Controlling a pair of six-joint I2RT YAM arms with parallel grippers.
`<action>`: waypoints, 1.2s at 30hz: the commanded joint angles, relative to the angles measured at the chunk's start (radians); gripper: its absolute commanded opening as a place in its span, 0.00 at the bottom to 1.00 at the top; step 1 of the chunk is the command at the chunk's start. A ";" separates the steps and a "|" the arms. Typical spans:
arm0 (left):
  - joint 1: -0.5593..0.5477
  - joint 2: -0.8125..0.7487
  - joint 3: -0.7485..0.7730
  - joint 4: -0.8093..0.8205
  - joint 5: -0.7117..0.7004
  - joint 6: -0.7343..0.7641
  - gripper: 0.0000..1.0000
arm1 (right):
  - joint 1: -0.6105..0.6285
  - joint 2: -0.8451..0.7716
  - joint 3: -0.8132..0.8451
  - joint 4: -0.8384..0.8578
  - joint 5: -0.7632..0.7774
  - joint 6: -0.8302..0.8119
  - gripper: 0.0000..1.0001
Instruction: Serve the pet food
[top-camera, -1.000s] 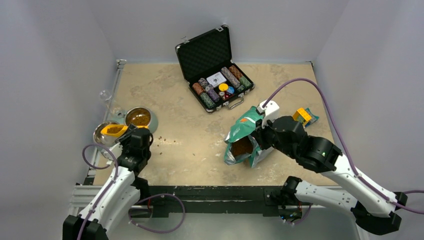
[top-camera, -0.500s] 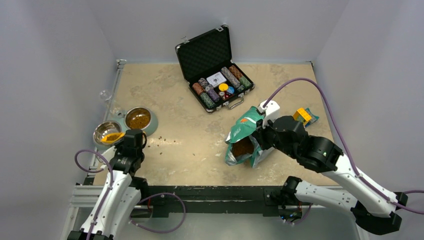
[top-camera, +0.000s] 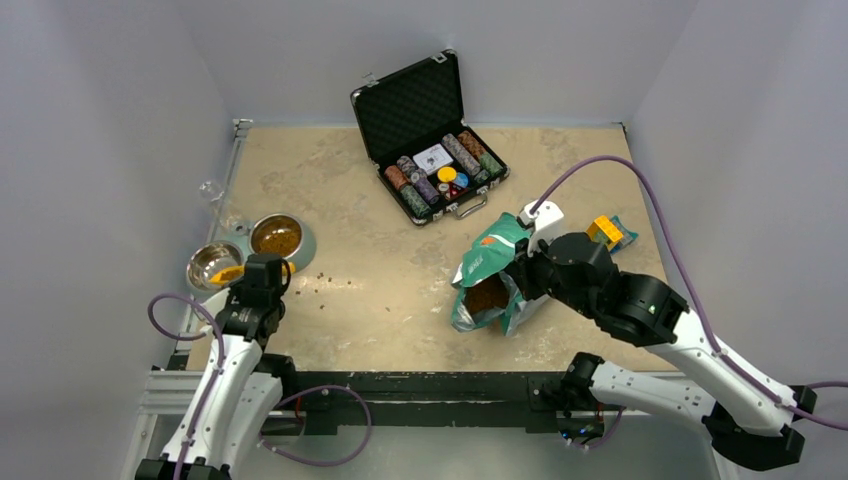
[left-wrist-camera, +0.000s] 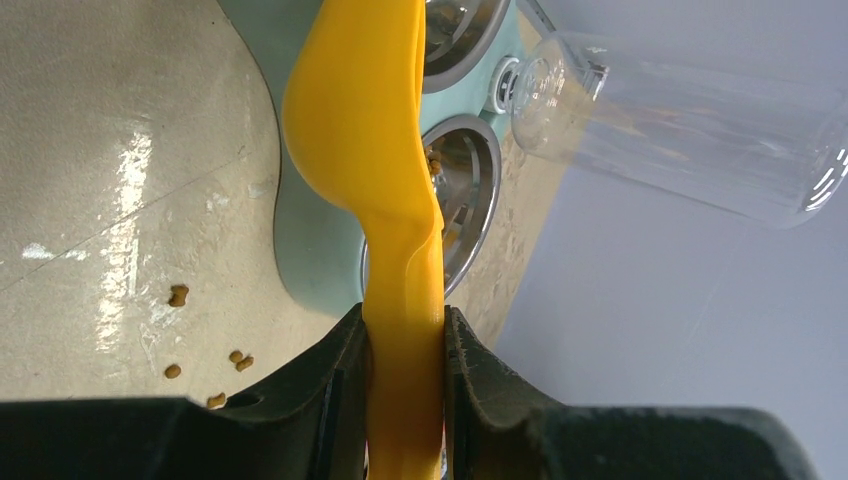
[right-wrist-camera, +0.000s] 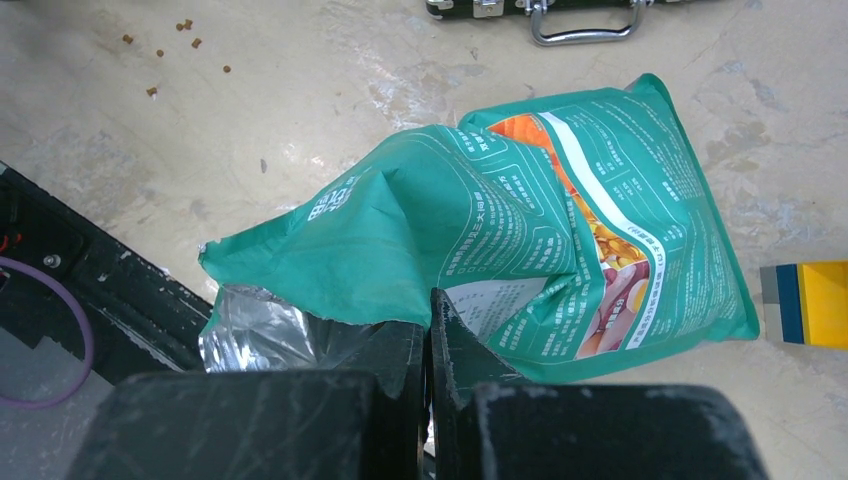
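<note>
My left gripper (top-camera: 250, 277) is shut on the handle of a yellow scoop (top-camera: 228, 272). In the left wrist view the scoop (left-wrist-camera: 365, 130) is turned on edge over a steel bowl (left-wrist-camera: 478, 190), where a few pellets of pet food (left-wrist-camera: 434, 160) show. The other steel bowl (top-camera: 277, 237) holds brown pet food. Both bowls sit in a teal feeder (left-wrist-camera: 300, 260). My right gripper (top-camera: 517, 272) is shut on the torn rim of the teal-green pouch (top-camera: 490, 258), which lies open with pet food (top-camera: 485, 295) inside. The pouch also shows in the right wrist view (right-wrist-camera: 520, 220).
Loose pellets (top-camera: 325, 280) lie on the table right of the bowls. An open black case of poker chips (top-camera: 432, 165) stands at the back. A clear glass (left-wrist-camera: 680, 120) lies beside the feeder by the left wall. A yellow-and-blue item (top-camera: 605, 231) lies right of the pouch.
The left gripper has come down and back a little and rolled the scoop. The scoop sat level with kibble in it above the left bowl and now stands on edge. The right arm has barely moved.
</note>
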 joint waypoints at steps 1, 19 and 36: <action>0.019 0.022 0.065 -0.037 0.035 -0.611 0.00 | -0.012 -0.029 0.013 -0.044 0.069 0.026 0.00; 0.165 0.095 0.213 -0.205 0.283 -0.611 0.00 | -0.012 -0.016 0.014 -0.037 0.075 0.016 0.00; 0.294 0.207 0.339 -0.347 0.540 -0.606 0.00 | -0.013 0.008 0.013 -0.023 0.089 0.018 0.00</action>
